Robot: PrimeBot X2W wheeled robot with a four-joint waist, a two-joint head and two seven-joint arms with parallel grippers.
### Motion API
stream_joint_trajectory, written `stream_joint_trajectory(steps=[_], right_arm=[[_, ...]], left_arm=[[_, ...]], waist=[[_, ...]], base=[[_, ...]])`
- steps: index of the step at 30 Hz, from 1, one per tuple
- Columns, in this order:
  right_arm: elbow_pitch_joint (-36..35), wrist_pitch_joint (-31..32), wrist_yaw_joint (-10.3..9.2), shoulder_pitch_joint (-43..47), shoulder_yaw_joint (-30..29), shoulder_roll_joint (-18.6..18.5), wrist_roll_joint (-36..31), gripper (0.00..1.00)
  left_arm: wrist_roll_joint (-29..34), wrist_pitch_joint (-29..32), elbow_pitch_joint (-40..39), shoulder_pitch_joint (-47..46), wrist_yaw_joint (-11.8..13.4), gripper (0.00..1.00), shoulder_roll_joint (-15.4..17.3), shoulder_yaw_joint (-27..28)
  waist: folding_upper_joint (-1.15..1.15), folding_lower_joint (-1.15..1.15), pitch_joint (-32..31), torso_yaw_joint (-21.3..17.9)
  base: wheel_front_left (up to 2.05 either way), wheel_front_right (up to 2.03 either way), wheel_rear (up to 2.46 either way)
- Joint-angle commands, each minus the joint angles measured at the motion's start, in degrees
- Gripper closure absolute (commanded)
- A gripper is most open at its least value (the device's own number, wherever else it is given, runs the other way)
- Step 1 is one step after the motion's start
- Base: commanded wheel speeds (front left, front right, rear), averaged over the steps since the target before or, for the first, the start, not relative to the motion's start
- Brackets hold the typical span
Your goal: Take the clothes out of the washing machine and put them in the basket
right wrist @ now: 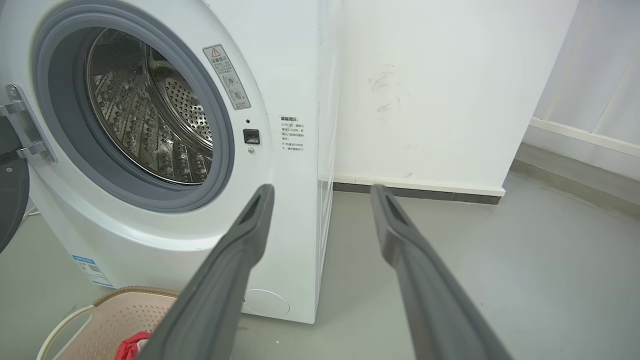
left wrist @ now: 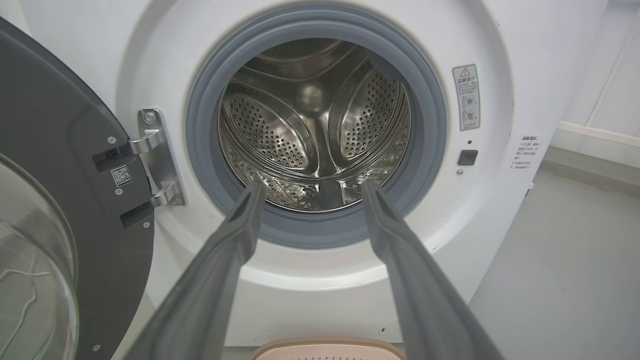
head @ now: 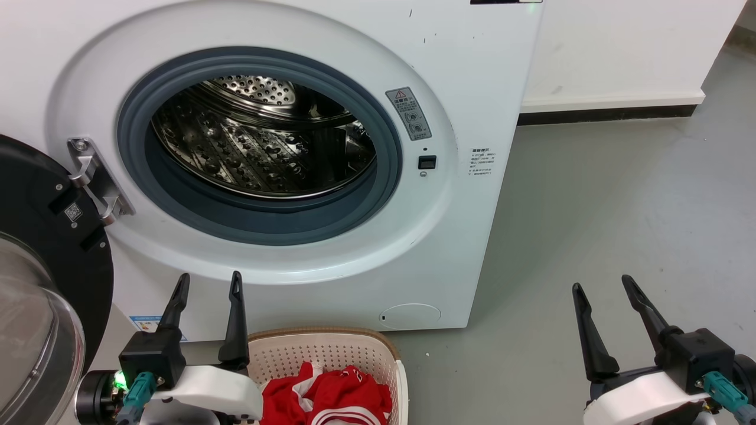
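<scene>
The white washing machine [head: 466, 88] stands before me with its door [head: 41, 254] swung open to the left. Its steel drum [head: 260, 141] shows bare metal in all three views. The red clothes [head: 328, 398] with white stripes lie in the cream basket [head: 331, 351] on the floor below the porthole. A corner of the clothes [right wrist: 132, 345] also shows in the basket [right wrist: 110, 315] in the right wrist view. My left gripper [head: 209, 283] is open just left of the basket, fingers pointing at the machine. My right gripper [head: 602, 289] is open over the floor at the right.
Grey floor [head: 620, 206] stretches to the right of the machine up to a white wall [head: 620, 53] with a dark skirting. The open door's glass bowl [left wrist: 35, 280] bulges out at the far left, close to my left arm.
</scene>
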Motion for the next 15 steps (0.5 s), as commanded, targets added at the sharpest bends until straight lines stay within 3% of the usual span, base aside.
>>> stream_joint_trajectory(steps=[1, 8, 9, 15], right_arm=[[-0.2, 0.0, -0.04, 0.1, 0.1, 0.2, 0.3, 0.00], [0.0, -0.2, -0.05, 0.2, 0.0, 0.2, 0.6, 0.00], [0.1, -0.1, 0.01, 0.0, 0.0, 0.0, 0.3, 1.00], [1.5, -0.1, 0.01, 0.4, 0.2, -0.2, 5.4, 1.00]], left_arm=[[-0.2, 0.2, -0.1, -0.4, 0.3, 0.00, 0.2, 0.0], [-0.7, 0.6, 0.2, -0.7, 0.5, 0.00, 0.4, 0.0], [-0.6, 0.5, 0.3, -0.4, 0.4, 1.00, 0.1, 0.0], [-5.4, 0.7, 1.3, 0.2, 0.2, 1.00, -0.2, 0.0]], waist=[[0.00, 0.00, 0.1, 0.0], [0.00, 0.00, 0.2, 0.0], [0.00, 0.00, 0.2, 0.0], [0.00, 0.00, 0.3, 0.1]], base=[[0.00, 0.00, 0.00], [0.00, 0.00, 0.00], [0.00, 0.00, 0.00], [0.00, 0.00, 0.00]])
